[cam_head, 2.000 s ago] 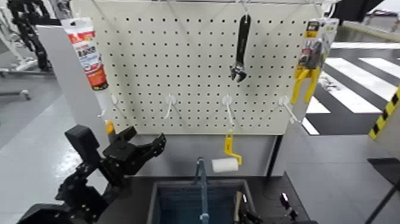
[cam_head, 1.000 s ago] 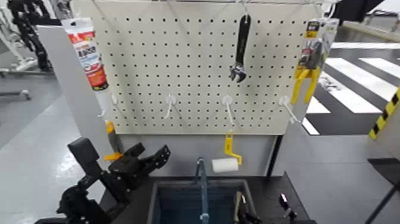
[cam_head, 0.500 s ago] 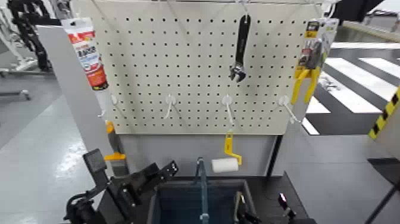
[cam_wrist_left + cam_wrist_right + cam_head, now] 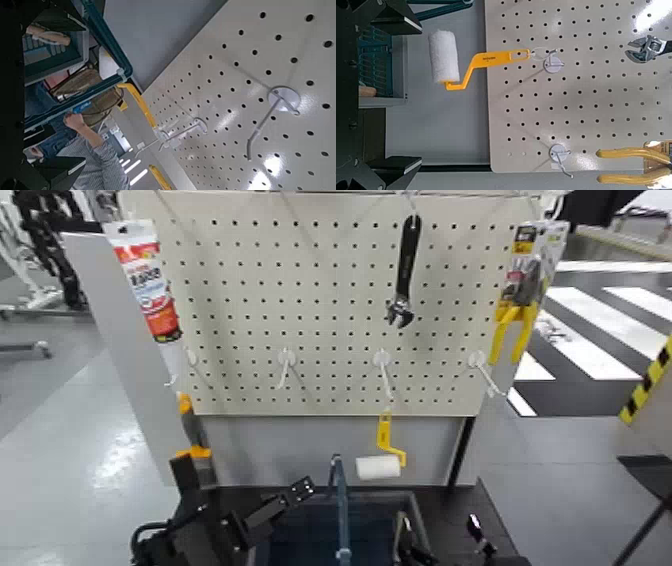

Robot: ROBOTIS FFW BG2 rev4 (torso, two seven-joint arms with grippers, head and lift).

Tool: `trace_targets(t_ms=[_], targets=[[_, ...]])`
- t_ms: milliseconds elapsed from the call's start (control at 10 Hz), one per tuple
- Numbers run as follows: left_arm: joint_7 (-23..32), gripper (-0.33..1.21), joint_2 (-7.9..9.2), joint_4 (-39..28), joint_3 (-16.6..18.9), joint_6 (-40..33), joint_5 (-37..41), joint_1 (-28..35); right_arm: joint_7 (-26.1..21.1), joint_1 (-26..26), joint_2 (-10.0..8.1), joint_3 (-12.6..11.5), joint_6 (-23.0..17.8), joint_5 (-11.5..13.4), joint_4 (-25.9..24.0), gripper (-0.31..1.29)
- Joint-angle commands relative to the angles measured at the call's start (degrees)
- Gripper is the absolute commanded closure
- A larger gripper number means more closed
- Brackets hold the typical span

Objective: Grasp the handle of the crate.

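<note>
The crate sits at the bottom centre of the head view, grey-rimmed with a dark blue ribbed inside. Its thin blue-grey handle stands upright over the middle. My left gripper is open and empty at the crate's left rim, just left of the handle and apart from it. Its wrist view shows the two dark fingers spread apart. My right gripper is open and empty, low beside the crate's right side, facing the pegboard.
A white pegboard stands behind the crate with a wrench, yellow pliers and a sealant tube. A yellow-handled white paint roller hangs just behind the handle. It also shows in the right wrist view.
My left arm has come down and moved right. Its gripper went from well left of the crate to the crate's left rim near the handle. The crate and handle have not moved.
</note>
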Motion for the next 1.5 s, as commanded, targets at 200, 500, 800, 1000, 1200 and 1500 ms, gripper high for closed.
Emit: trace_targets(t_ms=[200, 500, 800, 1000, 1200, 1500], targets=[[-2.96, 0.11, 1.34, 6.84, -3.43, 5.2, 8.02, -3.93, 0.0, -0.08, 0.09, 0.0, -0.49, -0.16, 0.26, 0.15], [-6.74, 0.13, 1.87, 12.73, -7.65, 6.34, 11.27, -8.23, 0.0, -0.08, 0.09, 0.0, -1.19, -0.25, 0.52, 0.15], [-10.08, 0.13, 2.22, 18.18, -10.72, 6.25, 12.5, -12.28, 0.0, -0.17, 0.09, 0.0, -1.63, -0.33, 0.79, 0.15], [-12.19, 0.14, 2.31, 21.52, -13.18, 6.34, 13.56, -14.65, 0.0, -0.35, 0.09, 0.08, -1.81, -0.33, 0.96, 0.15], [-12.54, 0.14, 2.49, 23.19, -14.68, 6.34, 15.31, -15.79, 0.0, -0.43, 0.0, 0.17, -1.89, -0.42, 1.05, 0.15], [-12.54, 0.26, 2.57, 23.72, -15.03, 6.95, 15.93, -16.15, 0.0, -0.43, 0.09, 0.17, -2.07, -0.6, 1.14, 0.15]])
